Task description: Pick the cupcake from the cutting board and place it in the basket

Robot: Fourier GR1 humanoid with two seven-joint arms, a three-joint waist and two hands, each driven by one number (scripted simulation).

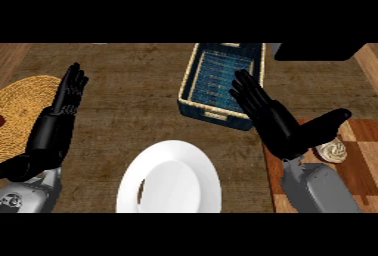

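A cupcake (331, 150) with pale swirled frosting sits on the checkered wooden cutting board (360, 160) at the right edge, partly hidden behind my right hand. My right hand (278, 129) is open, fingers straight and pointing up-left, thumb spread toward the right just above the cupcake. The blue basket (193, 95) with a woven tan rim stands at the upper middle, just left of that hand's fingertips. My left hand (53, 125) is open at the left edge, fingers up, holding nothing.
A white plate (170, 180) lies at the lower middle of the wooden counter. A round woven straw mat (22, 110) lies at the far left behind the left hand. A dark object (317, 51) sits at the top right.
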